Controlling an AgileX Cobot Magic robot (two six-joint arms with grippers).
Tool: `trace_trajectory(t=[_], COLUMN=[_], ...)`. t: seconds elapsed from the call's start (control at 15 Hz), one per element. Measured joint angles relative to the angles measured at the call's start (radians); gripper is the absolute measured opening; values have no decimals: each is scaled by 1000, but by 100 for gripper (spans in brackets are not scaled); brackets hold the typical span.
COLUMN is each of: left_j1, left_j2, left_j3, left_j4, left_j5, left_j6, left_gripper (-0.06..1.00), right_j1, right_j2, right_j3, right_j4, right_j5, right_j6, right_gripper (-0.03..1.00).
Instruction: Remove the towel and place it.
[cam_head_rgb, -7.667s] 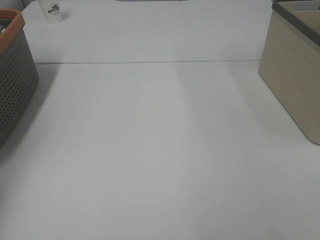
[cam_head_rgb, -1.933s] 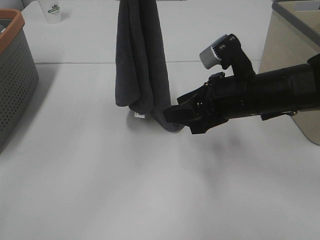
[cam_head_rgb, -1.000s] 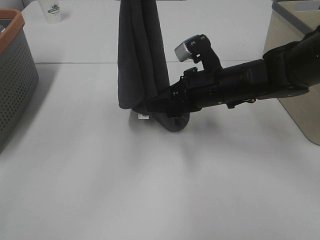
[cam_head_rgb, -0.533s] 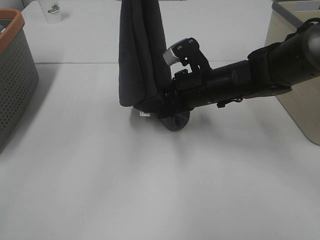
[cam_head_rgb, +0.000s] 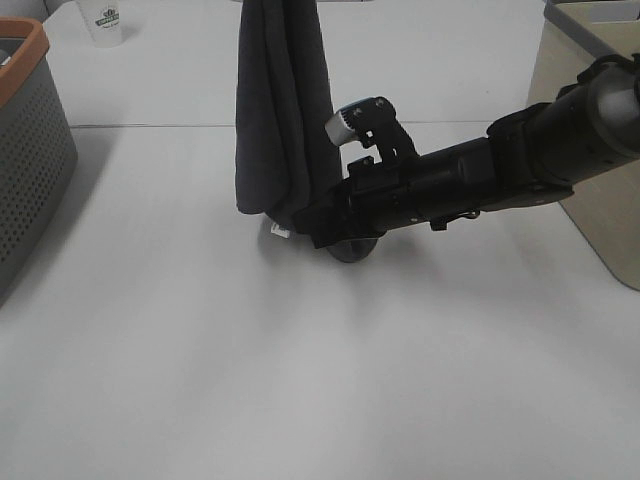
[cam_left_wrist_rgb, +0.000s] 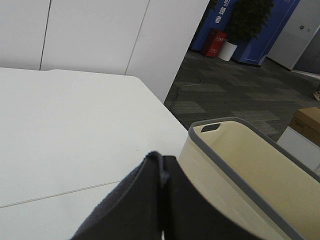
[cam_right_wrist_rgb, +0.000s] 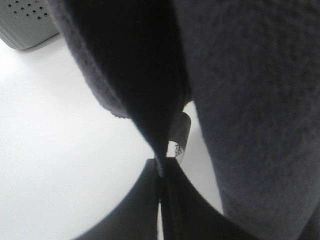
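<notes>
Charcoal-grey terry towel (cam_head_rgb: 282, 110) hung in long folds, lower end just above white counter (cam_head_rgb: 200, 350). Left gripper (cam_left_wrist_rgb: 162, 162) jaws clamped on top hem; right gripper (cam_right_wrist_rgb: 161, 167) jaws pinched together on bottom corner beside small white tag (cam_right_wrist_rgb: 180, 132). Advice: draw corners apart slowly, tension even, then lower flat.
</notes>
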Motion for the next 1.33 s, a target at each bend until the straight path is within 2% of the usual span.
trace_trajectory(t=[0.27, 0.33, 0.47, 0.73, 0.87, 1.0, 1.07, 1.2, 1.33], left_j1=[0, 0, 0, 0, 0, 0, 0, 16, 73], left_j2=[0, 0, -6, -73, -117, -146, -156, -160, -160], left_j3=[0, 0, 0, 0, 0, 0, 0, 0, 0], left_j4=[0, -1, -5, -14, -68, -123, -151, -206, -284], left_j5=[0, 0, 1, 104, 136, 142, 152, 154, 154], left_j6=[0, 0, 0, 0, 0, 0, 0, -10, -52], left_gripper=[0, 0, 0, 0, 0, 0, 0, 0, 0], right_j1=[0, 0, 0, 0, 0, 0, 0, 0, 0], right_j2=[-33, -66, -132, -367, -464, -523, -542, -542, -542], right_j3=[21, 35, 41, 44, 44, 1, -78, -216, -330], right_j4=[-1, -29, -162, -812, -1136, -1398, -1550, -1670, -1743], right_j5=[14, -1, -43, -107, -101, -17, 99, 262, 341], right_j6=[95, 171, 319, 767, 997, 1183, 1258, 1290, 1297], right_gripper=[2, 2, 2, 2, 2, 2, 2, 2, 2])
